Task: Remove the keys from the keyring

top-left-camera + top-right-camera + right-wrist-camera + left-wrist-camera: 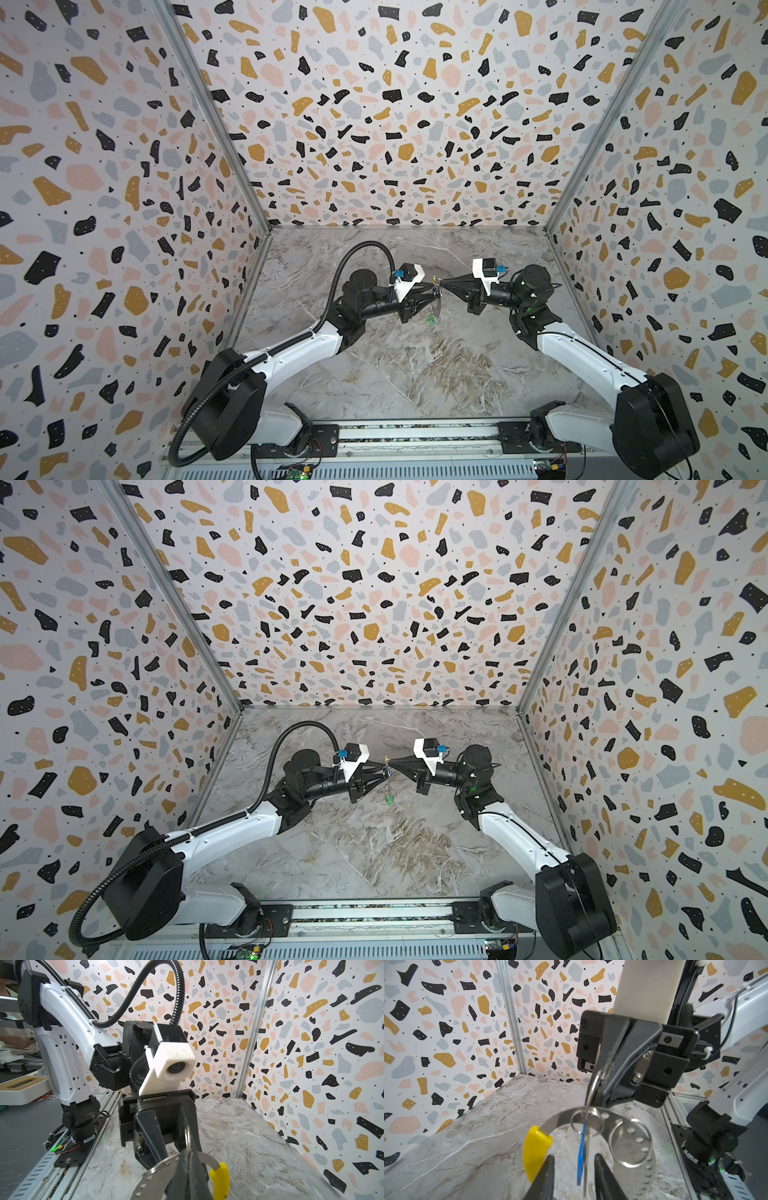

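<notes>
Room: We see lots of bare bench [415,374] in front of the arms and behind them. Spotty walls [374,124] close off three sides. A metal rail [415,436] runs along the near edge.
In the way: The two arm tips nearly meet over the middle of the bench, so there is little room there.
Keyring: The keyring [558,1122] hangs in the air between the arm tips. It is a flat bent band with a yellow sleeve [535,1153] at one end.
Keys: One key [586,1167] with a blue tag [581,1159] hangs from the band. The green tag [432,319] shows just under the arm tips in both top views.
Right jaws: Pressed together, pinching a small ring [595,1084] linked to the keyring.
Left jaws: Spread, one on each side of the blue tag and key. We see no touch.
Arms: The left arm [291,353] and right arm [582,361] reach in from the near edge and point at each other.
</notes>
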`<state>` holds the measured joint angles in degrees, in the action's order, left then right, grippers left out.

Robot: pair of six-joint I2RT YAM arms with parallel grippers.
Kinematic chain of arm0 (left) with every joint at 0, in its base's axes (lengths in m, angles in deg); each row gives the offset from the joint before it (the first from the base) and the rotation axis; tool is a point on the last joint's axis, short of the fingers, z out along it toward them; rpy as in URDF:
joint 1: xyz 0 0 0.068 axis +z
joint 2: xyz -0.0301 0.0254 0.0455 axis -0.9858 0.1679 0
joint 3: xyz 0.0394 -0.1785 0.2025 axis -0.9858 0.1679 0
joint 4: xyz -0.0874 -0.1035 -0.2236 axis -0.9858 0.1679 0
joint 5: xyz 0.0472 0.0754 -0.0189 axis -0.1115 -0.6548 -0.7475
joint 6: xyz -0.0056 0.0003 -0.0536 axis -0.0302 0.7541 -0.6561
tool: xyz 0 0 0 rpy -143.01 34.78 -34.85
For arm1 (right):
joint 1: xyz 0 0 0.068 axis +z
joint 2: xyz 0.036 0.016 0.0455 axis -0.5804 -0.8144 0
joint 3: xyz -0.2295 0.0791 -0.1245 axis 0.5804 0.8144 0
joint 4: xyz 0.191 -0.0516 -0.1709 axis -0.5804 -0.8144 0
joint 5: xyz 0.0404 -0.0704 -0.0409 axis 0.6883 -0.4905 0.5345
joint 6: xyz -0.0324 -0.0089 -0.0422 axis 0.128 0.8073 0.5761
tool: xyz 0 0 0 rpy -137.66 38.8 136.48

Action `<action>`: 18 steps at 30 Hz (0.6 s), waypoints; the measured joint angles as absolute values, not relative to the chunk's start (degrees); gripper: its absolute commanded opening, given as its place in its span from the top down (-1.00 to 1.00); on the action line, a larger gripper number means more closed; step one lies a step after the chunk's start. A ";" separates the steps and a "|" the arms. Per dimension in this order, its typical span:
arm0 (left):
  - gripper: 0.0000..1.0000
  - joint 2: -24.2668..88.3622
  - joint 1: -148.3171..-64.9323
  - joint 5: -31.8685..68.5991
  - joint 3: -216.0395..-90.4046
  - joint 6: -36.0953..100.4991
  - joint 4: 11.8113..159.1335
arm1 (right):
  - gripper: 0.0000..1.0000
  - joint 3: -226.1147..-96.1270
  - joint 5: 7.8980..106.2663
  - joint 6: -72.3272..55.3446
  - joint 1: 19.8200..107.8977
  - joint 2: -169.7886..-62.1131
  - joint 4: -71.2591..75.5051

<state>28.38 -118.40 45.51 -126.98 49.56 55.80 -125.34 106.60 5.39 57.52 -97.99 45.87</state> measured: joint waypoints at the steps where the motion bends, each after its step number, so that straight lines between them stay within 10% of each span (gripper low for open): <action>1: 0.52 28.38 -118.40 45.66 -126.98 49.43 55.50 | 1.00 -125.34 106.56 5.39 57.58 -97.99 45.87; 10: 0.97 28.38 -118.66 46.62 -127.02 48.95 54.40 | 1.00 -125.34 105.88 5.74 57.63 -97.99 45.59; 18: 1.00 28.38 -118.66 45.92 -128.09 49.93 57.75 | 1.00 -125.34 103.67 10.25 57.61 -96.97 39.99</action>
